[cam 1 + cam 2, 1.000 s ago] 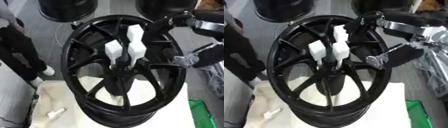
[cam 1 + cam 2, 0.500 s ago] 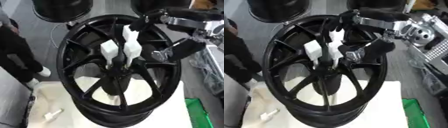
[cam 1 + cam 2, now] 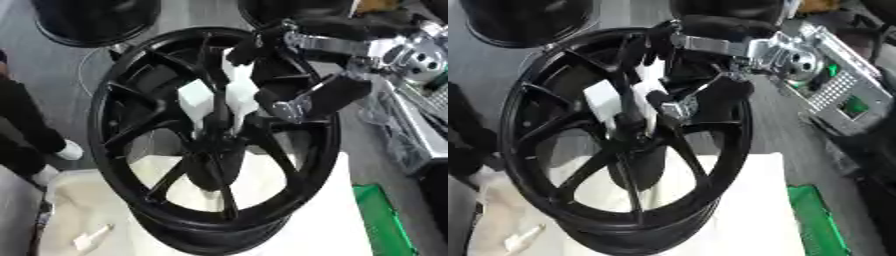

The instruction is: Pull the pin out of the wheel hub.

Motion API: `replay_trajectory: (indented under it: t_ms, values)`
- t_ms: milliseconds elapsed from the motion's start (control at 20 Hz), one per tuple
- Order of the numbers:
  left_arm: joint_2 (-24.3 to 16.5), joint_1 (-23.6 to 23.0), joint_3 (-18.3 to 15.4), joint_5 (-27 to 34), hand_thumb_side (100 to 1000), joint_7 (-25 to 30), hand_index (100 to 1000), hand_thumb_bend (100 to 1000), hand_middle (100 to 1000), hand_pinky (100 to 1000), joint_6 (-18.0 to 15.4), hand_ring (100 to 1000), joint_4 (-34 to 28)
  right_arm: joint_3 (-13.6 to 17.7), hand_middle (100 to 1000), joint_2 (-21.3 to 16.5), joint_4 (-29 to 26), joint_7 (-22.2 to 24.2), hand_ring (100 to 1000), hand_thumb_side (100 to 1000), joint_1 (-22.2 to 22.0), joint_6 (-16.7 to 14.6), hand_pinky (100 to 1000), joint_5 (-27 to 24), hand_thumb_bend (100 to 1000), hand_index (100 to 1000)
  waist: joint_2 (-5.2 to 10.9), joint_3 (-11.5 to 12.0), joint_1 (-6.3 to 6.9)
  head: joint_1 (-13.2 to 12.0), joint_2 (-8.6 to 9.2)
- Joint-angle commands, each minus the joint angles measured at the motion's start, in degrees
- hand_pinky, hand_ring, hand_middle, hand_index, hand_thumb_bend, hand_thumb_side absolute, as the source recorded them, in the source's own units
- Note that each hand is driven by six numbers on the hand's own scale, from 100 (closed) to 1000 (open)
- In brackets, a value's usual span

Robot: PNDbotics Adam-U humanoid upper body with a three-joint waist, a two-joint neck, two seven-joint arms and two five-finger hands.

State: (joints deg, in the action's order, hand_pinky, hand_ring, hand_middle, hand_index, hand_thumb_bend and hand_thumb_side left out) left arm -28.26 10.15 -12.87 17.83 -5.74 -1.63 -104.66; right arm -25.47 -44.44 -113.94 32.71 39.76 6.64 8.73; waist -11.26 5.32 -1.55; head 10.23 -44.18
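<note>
A small white plastic piece (image 3: 90, 239) lies near the lower left corner of the white cloth-covered tabletop (image 3: 306, 220), close to the front rim of the wheel. The glossy black multi-spoke alloy wheel hub (image 3: 210, 145) lies flat on that tabletop, its open face turned up toward the camera and its lower rim resting on the cloth near the front edge. At the centre of the wheel, where the spokes meet, three white blocky plastic pins (image 3: 229, 95) stick up out of the hub: one on the left (image 3: 196, 100), one just to its right (image 3: 241, 100), and a taller one behind them (image 3: 234, 67) rising toward the upper rim. The robot's right hand (image 3: 302, 97), black with silver joints, comes in from the upper right corner over the wheel's rim. Its fingers (image 3: 254, 42) reach across the top of the wheel and curl down behind the taller pin, while the thumb (image 3: 677, 106) hangs lower, just beside the right-hand pin; the hand is part closed around the cluster, but whether fingers and thumb actually press on a pin cannot be told, since the dark hand merges with the dark spokes. A bright green crate (image 3: 385, 220) sits off the right edge of the tabletop, low on the right. The left hand does not show.
</note>
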Motion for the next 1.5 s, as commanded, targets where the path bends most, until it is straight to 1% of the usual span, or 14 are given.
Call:
replay_trajectory:
  t_ms: [50,400,800,1000,1500]
  values:
    - [-1.3,0.5,0.0,-0.8,734,0.0,765,100,739,591,-0.2,745,-2.9,0.6,824,-0.4,-0.7,1.7,869,270,0.5,-0.5,860,0.8,100,916,0.52,0.0,0.16,0.0,0.06]
    - [-1.0,0.4,0.1,-0.8,740,0.3,765,100,741,591,0.5,746,-3.5,1.1,813,-0.5,-0.7,1.5,863,265,0.1,-1.2,857,1.2,100,910,0.26,0.2,0.15,-0.9,0.06]
    - [-1.0,0.2,0.2,-0.8,744,0.6,766,100,741,590,0.5,747,-3.5,1.5,824,-0.7,-0.7,0.1,885,271,0.0,-1.1,866,2.4,100,916,-0.20,0.3,0.03,-2.5,0.06]
    - [-1.0,0.2,0.2,-0.9,744,0.7,766,100,741,590,0.5,747,-3.5,1.6,817,-0.8,-0.7,-0.4,882,282,-0.1,-1.1,872,3.1,100,914,-0.36,0.4,-0.02,-2.5,0.06]
    - [-0.9,0.0,0.1,-1.2,745,0.6,763,100,741,588,0.4,748,-3.6,1.7,817,-1.2,-0.7,0.4,881,295,-1.3,-0.5,870,5.9,100,916,-0.98,0.4,-0.12,-2.1,0.06]
